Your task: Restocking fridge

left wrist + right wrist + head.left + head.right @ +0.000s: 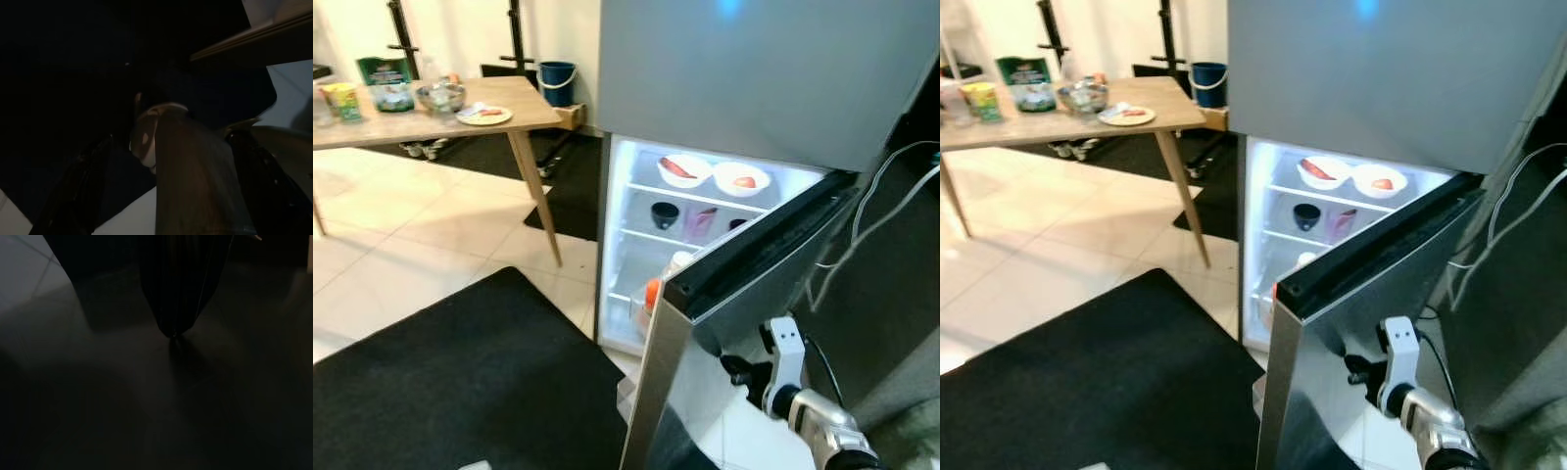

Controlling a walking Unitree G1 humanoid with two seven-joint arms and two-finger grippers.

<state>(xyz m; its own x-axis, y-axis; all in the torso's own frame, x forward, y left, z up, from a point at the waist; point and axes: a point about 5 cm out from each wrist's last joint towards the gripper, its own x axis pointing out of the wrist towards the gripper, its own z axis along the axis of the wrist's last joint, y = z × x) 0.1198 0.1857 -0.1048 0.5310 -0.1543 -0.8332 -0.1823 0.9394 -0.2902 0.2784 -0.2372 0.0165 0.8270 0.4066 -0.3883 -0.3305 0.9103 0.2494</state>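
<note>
Pale tiled floor (411, 255) underfoot, black mat (460, 372) spread before the fridge (764, 69). Found the lower door (680, 392) swung partway out, shelves lit behind it. Set the right gripper (731, 369) low against the door's outer face, tip touching the steel, probably to push the door shut. Could not tell whether its fingers were parted or closed. Left gripper (166, 196) hung in shadow beside a dim pale shape; could not tell its finger spread or grip either.

Noted two white bowls (685, 169) on the top shelf, a dark cup (665, 212) below, and something orange (652, 292) lower still. Judged fresh stock to be waiting well apart on the wooden table (524, 108): plate (483, 116), metal bowl (441, 96), green packet (384, 70). Saw the half-open door itself blocking the shelves, loose cables (871, 196) hanging just beside it.
</note>
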